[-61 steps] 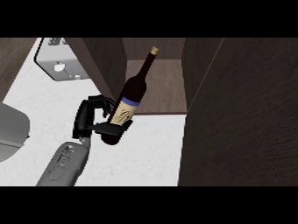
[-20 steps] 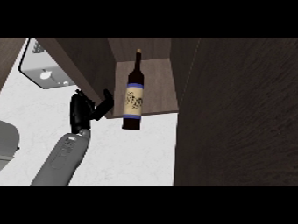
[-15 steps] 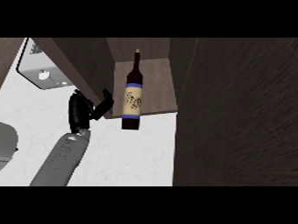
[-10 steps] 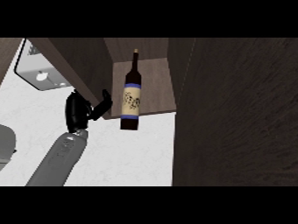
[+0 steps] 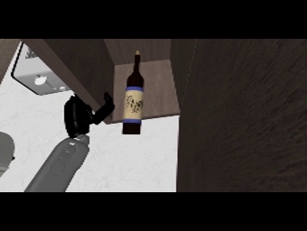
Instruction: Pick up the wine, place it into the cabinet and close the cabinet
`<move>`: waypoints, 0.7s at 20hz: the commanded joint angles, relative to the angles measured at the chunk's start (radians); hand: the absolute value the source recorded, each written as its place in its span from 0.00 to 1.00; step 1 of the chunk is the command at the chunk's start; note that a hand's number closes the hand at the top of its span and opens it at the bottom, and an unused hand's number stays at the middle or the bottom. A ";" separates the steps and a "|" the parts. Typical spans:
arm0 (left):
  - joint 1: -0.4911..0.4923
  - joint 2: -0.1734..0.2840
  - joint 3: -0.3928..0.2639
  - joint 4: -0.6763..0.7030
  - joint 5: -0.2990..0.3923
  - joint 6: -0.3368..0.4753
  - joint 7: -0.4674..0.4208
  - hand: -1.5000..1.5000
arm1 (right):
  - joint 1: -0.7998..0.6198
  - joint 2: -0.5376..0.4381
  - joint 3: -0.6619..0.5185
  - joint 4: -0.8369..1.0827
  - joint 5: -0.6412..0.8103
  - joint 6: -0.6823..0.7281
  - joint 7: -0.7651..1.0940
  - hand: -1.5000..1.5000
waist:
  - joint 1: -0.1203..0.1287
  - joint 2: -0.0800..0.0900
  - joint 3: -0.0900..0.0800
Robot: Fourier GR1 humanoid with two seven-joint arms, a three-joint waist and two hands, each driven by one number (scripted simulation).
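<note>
Hand [image 5: 76, 116] upright, fingers [image 5: 107, 103] beside wine [image 5: 135, 101]

You see a dark glass bottle [image 5: 135, 103], glossy, with a blue band and a cream paper-like label printed in dark marks. It rests on the cabinet [image 5: 157, 88], whose shelf shows brown wood grain with a matt finish. The door [image 5: 256, 117] at your right is darker wood, matt, with fine streaked grain, and the panel at upper left looks the same. The counter [image 5: 132, 158] looks like white stone, faintly veined and smooth. The left hand [image 5: 79, 115] looks like black plastic, slightly shiny, and its forearm [image 5: 59, 164] is smooth grey, with a dull sheen. The toaster [image 5: 39, 74] looks like pale brushed metal.
</note>
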 commanded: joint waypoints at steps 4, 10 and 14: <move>-0.214 -0.119 -0.064 0.113 -0.053 -0.052 0.131 1.00 | 0.013 -0.009 -0.006 -0.029 -0.062 0.019 0.007 0.00 | -0.066 0.033 -0.017; -0.202 -0.103 -0.073 0.133 -0.123 -0.009 0.226 1.00 | 0.009 -0.011 0.003 0.007 -0.054 0.036 -0.002 0.00 | -0.073 0.038 -0.015; -0.210 -0.105 -0.091 0.129 -0.184 0.038 0.245 0.00 | -0.021 -0.015 -0.011 0.002 -0.049 0.031 0.016 0.00 | -0.057 0.041 -0.018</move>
